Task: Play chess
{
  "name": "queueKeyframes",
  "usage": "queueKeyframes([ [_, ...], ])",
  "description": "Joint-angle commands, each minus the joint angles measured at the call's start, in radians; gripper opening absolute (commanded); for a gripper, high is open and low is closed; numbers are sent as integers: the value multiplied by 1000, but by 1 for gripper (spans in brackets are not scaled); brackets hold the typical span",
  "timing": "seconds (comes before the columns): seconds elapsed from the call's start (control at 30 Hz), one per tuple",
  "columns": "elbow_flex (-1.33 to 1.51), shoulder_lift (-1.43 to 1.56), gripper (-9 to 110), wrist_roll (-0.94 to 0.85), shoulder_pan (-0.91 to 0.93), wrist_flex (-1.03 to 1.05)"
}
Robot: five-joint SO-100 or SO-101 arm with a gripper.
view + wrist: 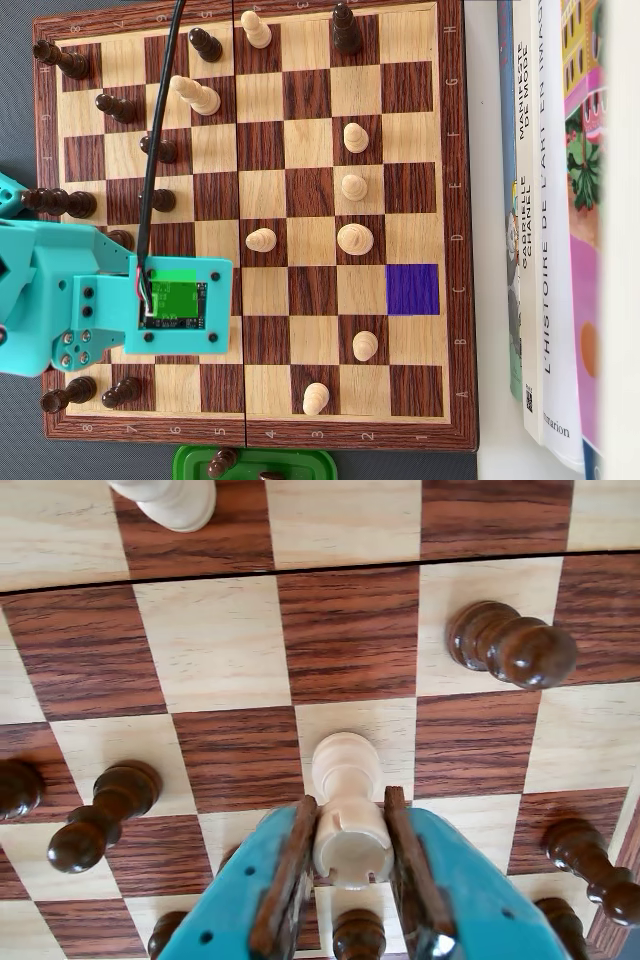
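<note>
Wrist view: left of the white rook [348,810], a dark pawn [100,815]; we see the end effector [350,880] pinching the rook; right of it, another dark pawn [512,645]. Risk: the dark pieces stand close, so a swing may topple them.

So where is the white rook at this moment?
In the wrist view the white rook sits low in the centre, between the two fingers of the pincer, with dark pawns on both sides.

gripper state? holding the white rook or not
Shut on it: in the wrist view both fingers press the white rook's sides.
</note>
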Motion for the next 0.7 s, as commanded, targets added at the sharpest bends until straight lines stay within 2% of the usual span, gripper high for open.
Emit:
queueKeyframes([
  [0.0,-29,0,11,3,3,-9],
  [0.67,-34,0,15,3,5,-6],
])
